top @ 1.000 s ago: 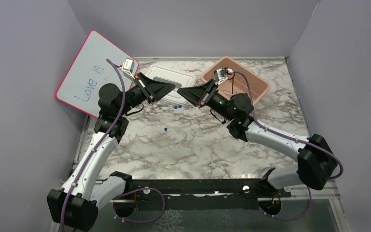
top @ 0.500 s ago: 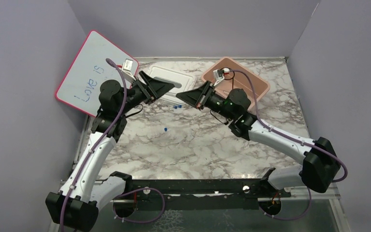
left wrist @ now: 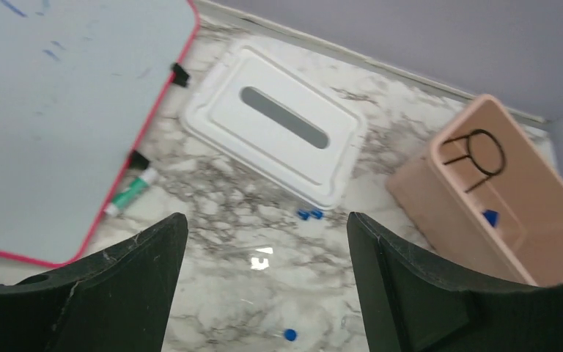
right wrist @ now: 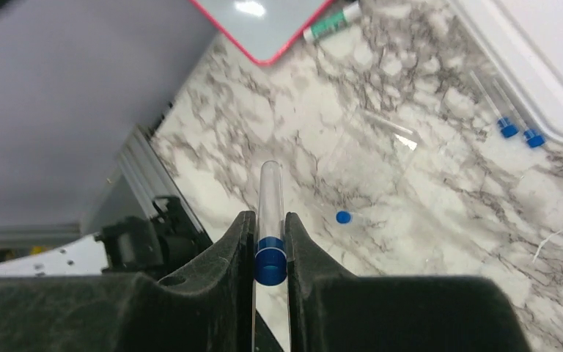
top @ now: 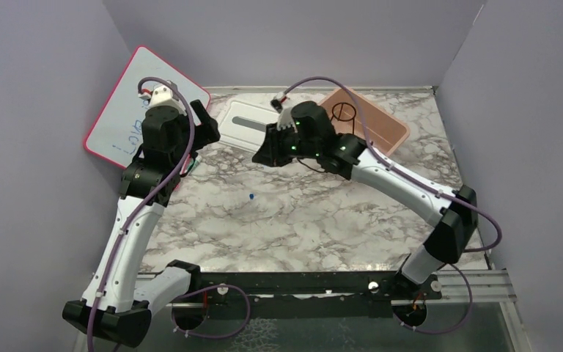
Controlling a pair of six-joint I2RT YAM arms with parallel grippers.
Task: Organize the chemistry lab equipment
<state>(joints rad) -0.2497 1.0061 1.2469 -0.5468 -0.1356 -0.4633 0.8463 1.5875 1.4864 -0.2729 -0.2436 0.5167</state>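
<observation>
From above, the salmon-pink plastic tray (top: 394, 133) stands at the far right of the marble table (top: 300, 220). The black wire ring stand (top: 344, 111) lies inside it, so that item looks put away. A flat white plastic lid with a grey slot (top: 227, 121) lies just left of the tray. The left gripper (top: 207, 126) hangs beside the pink-framed whiteboard (top: 117, 117), and the right gripper (top: 264, 155) is over the lid's near edge. A loose blue cap (top: 251, 196) sits alone on the marble, well apart from the tray.

In the left wrist view, the left gripper (left wrist: 265, 220) has its jaws spread wide with nothing between them. Below it, two blue-capped tubes (left wrist: 309, 214) lie just beside the lid's near edge. A bare clear tube (left wrist: 253, 253) shows faintly on the marble nearby. A green marker (left wrist: 132, 192) rests against the whiteboard's frame. In the tray, near the ring stand, sits a small blue piece (left wrist: 490, 216), probably a cap.

In the right wrist view, the right gripper (right wrist: 270, 216) is clamped on a clear glass tube with a blue cap (right wrist: 270, 183), whose closed, rounded end points out past the fingertips. The two blue-capped tubes, the bare clear tube and the loose blue cap all lie on the marble beyond it.

I judge the sorting to be at an early stage. The stand, and perhaps one cap, are in the tray, and one tube is in hand. Three tubes and a cap are left on the table. I can make out no orange-red stick or metal clips.
</observation>
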